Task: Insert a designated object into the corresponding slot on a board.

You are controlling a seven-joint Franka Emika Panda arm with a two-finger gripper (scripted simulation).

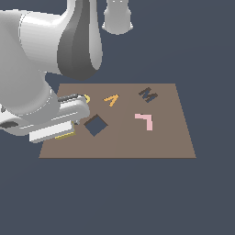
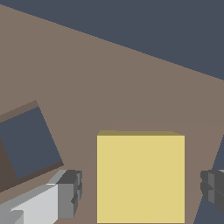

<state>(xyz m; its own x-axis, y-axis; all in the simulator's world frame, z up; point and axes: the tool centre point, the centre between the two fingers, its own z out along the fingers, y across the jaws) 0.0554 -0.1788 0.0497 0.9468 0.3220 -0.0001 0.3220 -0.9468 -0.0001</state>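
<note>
The yellow square block (image 2: pixel 140 177) lies flat on the brown board (image 2: pixel 109 78), between my two fingers. My gripper (image 2: pixel 141 194) is open and straddles the block. The left finger (image 2: pixel 68 194) and the right finger (image 2: pixel 214 190) each stand a gap away from its sides. In the exterior view the hand hangs low over the board's (image 1: pixel 137 142) left part, and only a thin yellow edge of the block (image 1: pixel 64 136) shows under it. The dark diamond-turned slot (image 1: pixel 96 125) lies just to the exterior view's right of the hand, and the slot (image 2: pixel 28 144) also shows in the wrist view, empty.
On the board are an orange letter A (image 1: pixel 111 99), a dark letter M (image 1: pixel 148 95), a pink L shape (image 1: pixel 145 120) and a yellow letter R (image 1: pixel 86 98) half hidden by the hand. The arm's bulky white links (image 1: pixel 41 55) fill the exterior view's upper left.
</note>
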